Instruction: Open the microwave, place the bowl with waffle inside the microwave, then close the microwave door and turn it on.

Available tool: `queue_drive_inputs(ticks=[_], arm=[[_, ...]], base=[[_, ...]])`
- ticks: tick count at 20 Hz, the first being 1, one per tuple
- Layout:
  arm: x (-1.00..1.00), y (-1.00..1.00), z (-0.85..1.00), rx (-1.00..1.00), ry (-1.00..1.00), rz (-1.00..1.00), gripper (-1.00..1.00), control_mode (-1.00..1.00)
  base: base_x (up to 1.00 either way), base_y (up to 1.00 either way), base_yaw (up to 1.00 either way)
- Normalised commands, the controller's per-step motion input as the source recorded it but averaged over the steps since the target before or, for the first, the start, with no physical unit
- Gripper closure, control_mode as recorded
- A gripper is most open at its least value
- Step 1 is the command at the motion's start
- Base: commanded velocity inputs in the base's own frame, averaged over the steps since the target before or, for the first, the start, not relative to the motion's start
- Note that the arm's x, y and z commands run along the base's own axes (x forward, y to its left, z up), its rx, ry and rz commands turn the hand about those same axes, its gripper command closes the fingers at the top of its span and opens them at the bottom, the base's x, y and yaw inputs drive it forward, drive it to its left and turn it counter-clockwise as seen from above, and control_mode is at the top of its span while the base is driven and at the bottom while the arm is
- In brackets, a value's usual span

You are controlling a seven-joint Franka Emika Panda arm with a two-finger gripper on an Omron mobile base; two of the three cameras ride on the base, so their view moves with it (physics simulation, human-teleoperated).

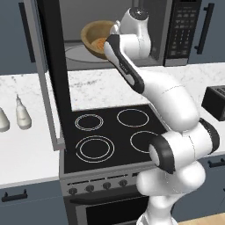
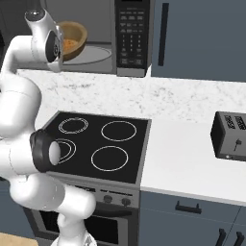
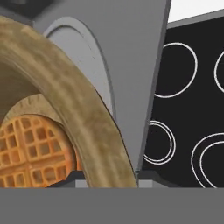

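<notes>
Brown wooden bowl (image 1: 96, 38) tilted, gridded orange waffle (image 3: 30, 151) inside, pincer (image 3: 107, 177) clamped on its rim

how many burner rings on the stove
4. Far left, far right, near left, and near right, which the arm partly covers in the left base view. The right base view shows no more.
</notes>
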Motion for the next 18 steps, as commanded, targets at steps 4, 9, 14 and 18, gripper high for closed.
queue_drive_inputs(ticks=[4,9,14,18], arm=[[0.84,0.0,0.0,0.0,0.0,0.0,1.0,-1.0],[0.66,0.07,-0.09,-0.03,0.0,0.0,1.0,-1.0],[0.58,0.17,-0.19,-0.07,0.0,0.0,1.0,-1.0],[0.38,0.19,-0.19,-0.08,0.0,0.0,-1.0,-1.0]], base=[[0.0,0.0,0.0],[0.0,0.0,0.0],[0.0,0.0,0.0],[0.0,0.0,0.0]])
